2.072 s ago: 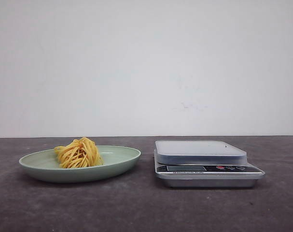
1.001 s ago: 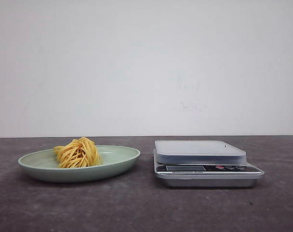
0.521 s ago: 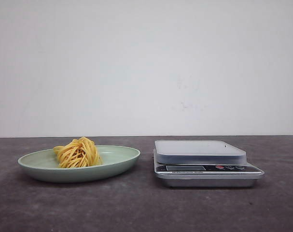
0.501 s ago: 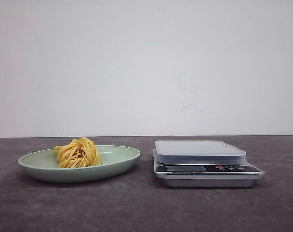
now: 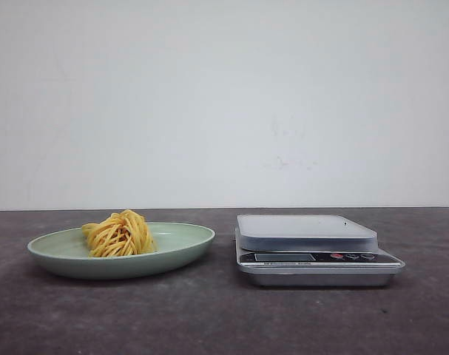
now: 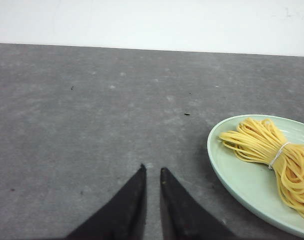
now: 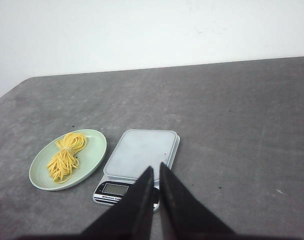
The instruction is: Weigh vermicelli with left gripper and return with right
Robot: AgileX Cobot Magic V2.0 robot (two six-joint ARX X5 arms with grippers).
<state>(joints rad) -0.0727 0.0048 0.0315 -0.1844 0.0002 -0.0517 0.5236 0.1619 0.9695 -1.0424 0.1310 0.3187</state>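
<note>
The vermicelli [image 5: 120, 234], a yellow-orange noodle nest tied with a white band, lies on the pale green plate [image 5: 183, 248] at the left of the front view. It also shows in the left wrist view [image 6: 274, 160] and the right wrist view [image 7: 64, 156]. The silver scale [image 5: 307, 231] stands right of the plate, its platform bare. My left gripper [image 6: 152, 169] hangs shut and empty over bare table beside the plate [image 6: 237, 182]. My right gripper [image 7: 156, 168] is shut and empty, high above the scale [image 7: 139, 152]. Neither gripper shows in the front view.
The dark grey table [image 5: 209, 318] runs to a white wall behind. The table's rounded far corner [image 7: 21, 82] shows in the right wrist view.
</note>
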